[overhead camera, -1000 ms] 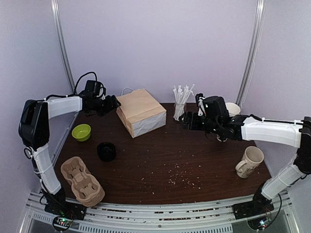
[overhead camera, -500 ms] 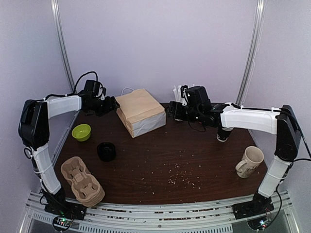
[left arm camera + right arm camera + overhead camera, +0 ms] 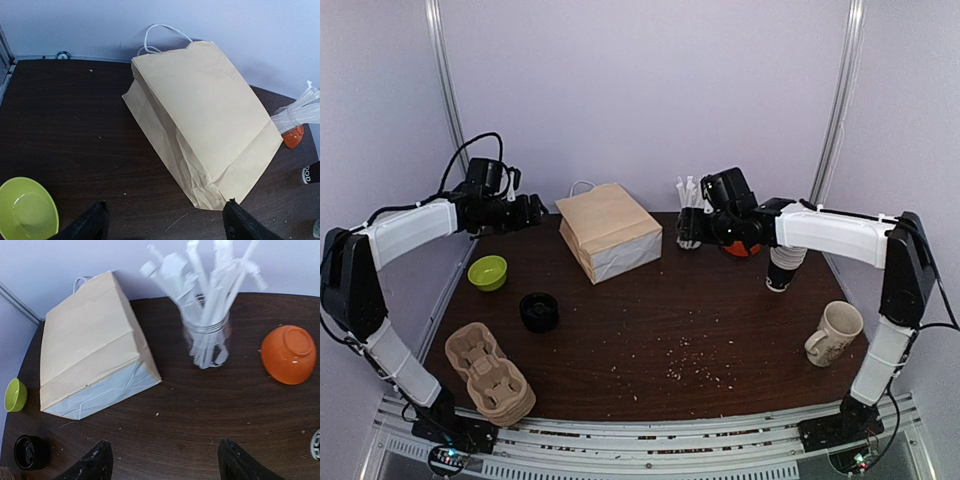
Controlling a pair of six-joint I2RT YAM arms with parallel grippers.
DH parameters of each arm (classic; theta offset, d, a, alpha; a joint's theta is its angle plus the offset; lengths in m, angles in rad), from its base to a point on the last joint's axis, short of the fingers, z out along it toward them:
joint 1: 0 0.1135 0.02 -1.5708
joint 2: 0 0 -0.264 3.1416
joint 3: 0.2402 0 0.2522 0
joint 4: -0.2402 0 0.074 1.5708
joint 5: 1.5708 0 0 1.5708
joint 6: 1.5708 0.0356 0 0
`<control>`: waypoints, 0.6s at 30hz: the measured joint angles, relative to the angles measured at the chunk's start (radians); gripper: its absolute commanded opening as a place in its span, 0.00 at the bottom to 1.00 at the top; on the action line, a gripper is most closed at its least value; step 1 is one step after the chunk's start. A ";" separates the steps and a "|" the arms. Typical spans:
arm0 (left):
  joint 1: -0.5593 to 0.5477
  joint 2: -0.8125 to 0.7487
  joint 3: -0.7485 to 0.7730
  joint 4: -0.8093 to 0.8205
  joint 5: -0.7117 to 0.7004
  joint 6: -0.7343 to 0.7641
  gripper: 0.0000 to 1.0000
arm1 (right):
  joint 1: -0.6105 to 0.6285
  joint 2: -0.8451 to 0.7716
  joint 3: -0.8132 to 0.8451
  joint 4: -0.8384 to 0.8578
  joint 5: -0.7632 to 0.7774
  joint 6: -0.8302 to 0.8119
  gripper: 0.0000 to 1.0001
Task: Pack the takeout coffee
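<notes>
At the back of the dark wooden surface (image 3: 720, 330), seen from above, a tan paper bag (image 3: 610, 232) lies on its side. Its cord handles point toward the rear wall and its folded base toward the front. The left hand (image 3: 532, 211) hovers just left of it, and the right hand (image 3: 700, 222) hovers to its right, close by a jar of wrapped straws (image 3: 688, 192). They flank the bag, probably so it can be stood up and opened before anything goes in. A stack of black cup lids stands alone nearer the front left, well apart from both hands and from the bag. It is near a green bowl (image 3: 487, 272) and a stack of pulp cup carriers (image 3: 490, 375). A cream mug (image 3: 832, 333) stands front right.

From the left wrist, the bag fills the middle of the view. The two fingers (image 3: 94, 224) at the bottom edge are spread wide with nothing between them.

From the right wrist, the bag's pale base faces the camera. The straw jar and an orange bowl (image 3: 289, 354) that looks upside down sit to its right, and the black lids show far off in the lower left corner. This hand's fingers (image 3: 99, 464) are likewise wide apart and empty, so packing has not yet begun
</notes>
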 measured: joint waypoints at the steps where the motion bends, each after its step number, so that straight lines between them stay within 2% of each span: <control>1: 0.000 -0.013 -0.013 0.000 -0.011 0.010 0.81 | -0.018 -0.016 0.016 -0.046 0.016 -0.019 0.72; 10: 0.000 -0.034 -0.119 0.007 -0.061 0.054 0.81 | -0.177 -0.191 0.282 -0.411 0.124 -0.147 0.65; 15: 0.000 -0.043 -0.164 0.026 -0.056 0.059 0.80 | -0.249 -0.205 0.325 -0.565 0.155 -0.179 0.65; 18: 0.000 -0.051 -0.178 0.032 -0.042 0.060 0.80 | -0.266 -0.178 0.325 -0.643 0.163 -0.200 0.60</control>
